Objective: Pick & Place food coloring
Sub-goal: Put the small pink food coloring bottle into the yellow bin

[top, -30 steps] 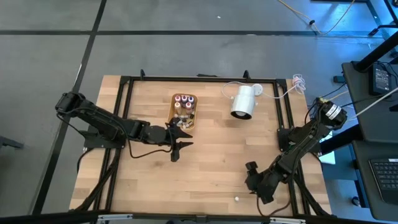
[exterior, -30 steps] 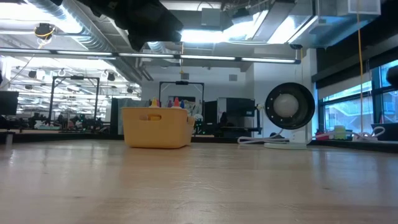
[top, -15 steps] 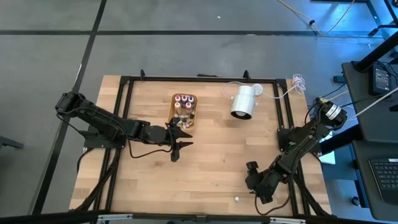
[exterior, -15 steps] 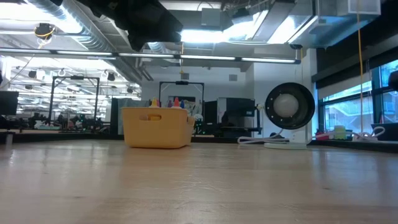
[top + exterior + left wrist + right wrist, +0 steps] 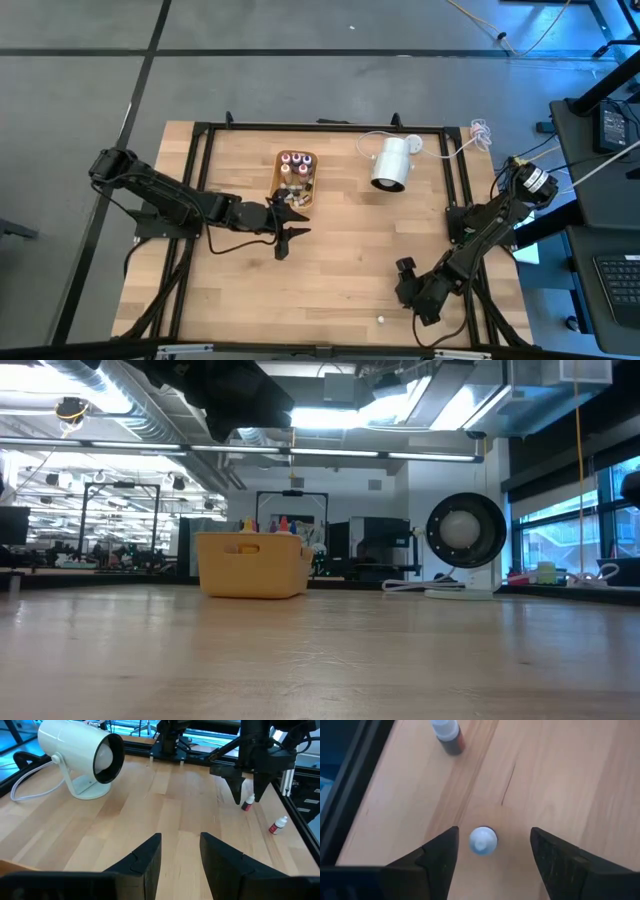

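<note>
The right gripper (image 5: pixel 492 847), spread, hovers above 1 upright bottle (image 5: pixel 483 840) near the table's front right; light, small and tippy, it wants pinching low around its body

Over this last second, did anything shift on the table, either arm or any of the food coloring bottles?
Nothing visibly changed. The left gripper stays by the orange tray, fingers apart and holding nothing. The right gripper still hangs open straight above an upright bottle near the table's front right, with a second bottle standing beside it. The white lamp has not moved.
</note>
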